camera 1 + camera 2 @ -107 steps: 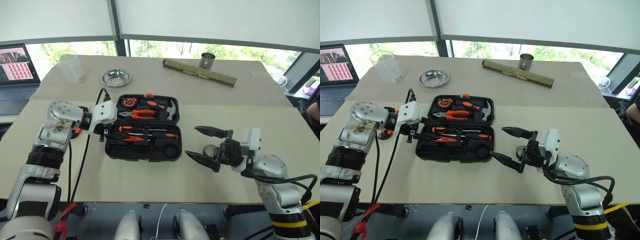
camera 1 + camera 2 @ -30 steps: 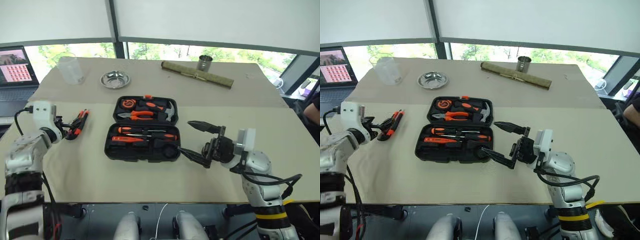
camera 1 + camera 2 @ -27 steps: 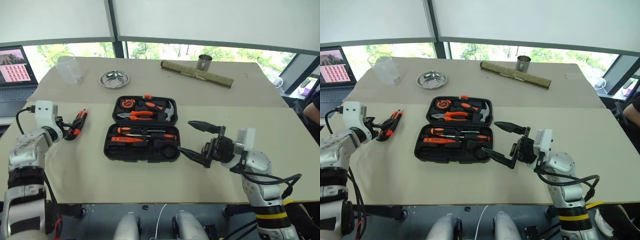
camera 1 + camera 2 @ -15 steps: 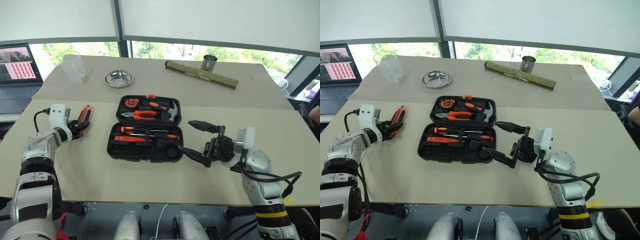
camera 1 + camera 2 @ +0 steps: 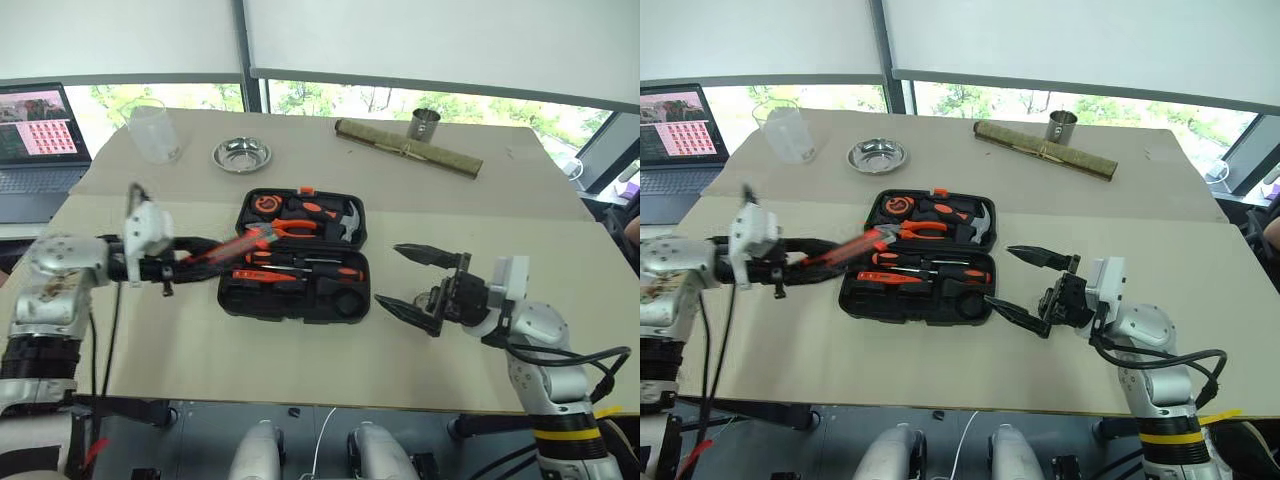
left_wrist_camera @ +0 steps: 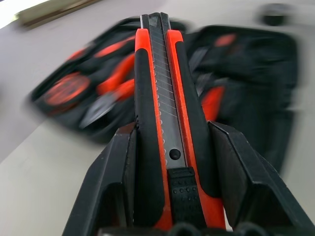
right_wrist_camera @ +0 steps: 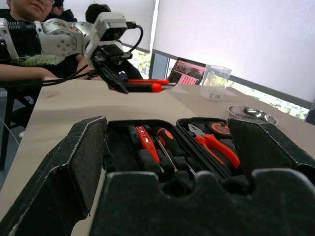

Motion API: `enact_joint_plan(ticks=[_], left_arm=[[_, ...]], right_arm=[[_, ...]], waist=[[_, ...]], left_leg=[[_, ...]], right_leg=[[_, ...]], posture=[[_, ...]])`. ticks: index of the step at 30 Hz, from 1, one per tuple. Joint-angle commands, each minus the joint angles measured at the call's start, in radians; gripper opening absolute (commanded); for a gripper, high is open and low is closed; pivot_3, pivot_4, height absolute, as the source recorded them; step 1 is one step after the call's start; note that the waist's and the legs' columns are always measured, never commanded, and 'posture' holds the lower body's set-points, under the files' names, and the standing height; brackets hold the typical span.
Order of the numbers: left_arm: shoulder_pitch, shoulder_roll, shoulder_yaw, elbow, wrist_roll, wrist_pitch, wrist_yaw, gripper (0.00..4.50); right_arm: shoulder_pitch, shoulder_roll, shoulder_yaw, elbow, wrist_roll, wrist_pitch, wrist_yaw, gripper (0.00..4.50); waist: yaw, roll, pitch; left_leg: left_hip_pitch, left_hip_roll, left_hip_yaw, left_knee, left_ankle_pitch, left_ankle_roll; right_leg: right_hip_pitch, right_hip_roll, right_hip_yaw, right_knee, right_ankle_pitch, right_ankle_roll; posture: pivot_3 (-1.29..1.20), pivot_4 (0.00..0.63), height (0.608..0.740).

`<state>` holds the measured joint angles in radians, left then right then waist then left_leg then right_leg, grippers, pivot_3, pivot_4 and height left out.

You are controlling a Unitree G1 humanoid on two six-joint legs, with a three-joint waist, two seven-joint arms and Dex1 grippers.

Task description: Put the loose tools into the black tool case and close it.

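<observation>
Over the table, left fingers pinch utility knife pointing toward case; right fingers spread.

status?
Left gripper shut on knife, carried above the table toward open case. Right gripper open, empty, beside the case. Nothing in the way.

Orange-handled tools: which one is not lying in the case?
The utility knife: the left hand holds it above the table, beside the open black tool case.
</observation>
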<state>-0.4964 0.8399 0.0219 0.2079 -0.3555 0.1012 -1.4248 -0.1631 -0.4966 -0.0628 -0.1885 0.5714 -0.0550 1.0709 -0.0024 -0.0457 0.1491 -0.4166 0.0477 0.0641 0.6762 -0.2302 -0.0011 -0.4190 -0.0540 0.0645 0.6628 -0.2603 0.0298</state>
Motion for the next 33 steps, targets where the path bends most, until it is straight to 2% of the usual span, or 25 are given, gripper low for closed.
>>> enact_joint_plan(ticks=[1, 4, 9, 20, 31, 33], left_arm=[[-0.046, -0.035, -0.124, -0.033, 0.081, -0.025, -0.032, 1.72], [-0.105, -0.071, -0.210, 0.032, 0.167, -0.038, -0.020, 1.72], [-0.144, -0.096, -0.264, 0.098, 0.242, -0.099, -0.011, 1.72], [-0.151, -0.074, -0.294, 0.165, 0.290, -0.194, -0.071, 1.72], [-0.153, -0.099, -0.324, 0.151, 0.306, -0.146, -0.084, 1.72], [-0.154, -0.104, -0.322, 0.152, 0.310, -0.154, -0.074, 2.72]], right_arm=[[0.004, 0.006, -0.013, -0.011, 0.002, -0.023, 0.007, 4.50], [0.002, 0.022, -0.006, -0.034, -0.004, -0.017, -0.024, 4.50], [0.026, 0.010, -0.020, -0.049, -0.002, -0.015, -0.032, 4.50], [0.052, 0.001, -0.025, -0.082, 0.001, -0.008, -0.060, 4.50], [0.023, -0.001, -0.015, -0.055, -0.005, -0.004, -0.058, 4.50], [0.020, 0.000, -0.014, -0.053, -0.005, -0.005, -0.057, 4.50]], waist=[[-0.001, 0.000, 0.000], [-0.005, 0.000, 0.000], [-0.014, 0.000, 0.000], [-0.013, 0.000, 0.000], [-0.011, 0.000, 0.000], [-0.011, 0.000, 0.000]], left_leg=[[0.000, 0.000, 0.000, 0.000, 0.000, 0.000], [0.000, 0.000, -0.001, 0.000, 0.000, 0.000], [-0.001, 0.001, -0.001, 0.000, 0.000, 0.000], [0.000, 0.001, -0.001, 0.001, 0.000, 0.000], [0.000, 0.001, -0.001, 0.000, 0.000, 0.000], [0.000, 0.001, -0.001, 0.001, 0.000, 0.000]], right_leg=[[0.000, 0.000, 0.000, 0.000, 0.000, 0.000], [-0.001, 0.002, 0.001, 0.000, 0.000, 0.000], [-0.001, 0.003, 0.002, 0.000, 0.000, 0.000], [-0.001, 0.003, 0.002, 0.000, 0.000, 0.000], [-0.001, 0.003, 0.002, 0.000, 0.000, 0.000], [0.000, 0.003, 0.002, 0.000, 0.000, 0.000]], posture=[[0.00, 0.150, 0.740], [0.00, 0.150, 0.740], [0.00, 0.150, 0.740], [0.00, 0.150, 0.740], [0.00, 0.150, 0.740], [0.00, 0.150, 0.740]])
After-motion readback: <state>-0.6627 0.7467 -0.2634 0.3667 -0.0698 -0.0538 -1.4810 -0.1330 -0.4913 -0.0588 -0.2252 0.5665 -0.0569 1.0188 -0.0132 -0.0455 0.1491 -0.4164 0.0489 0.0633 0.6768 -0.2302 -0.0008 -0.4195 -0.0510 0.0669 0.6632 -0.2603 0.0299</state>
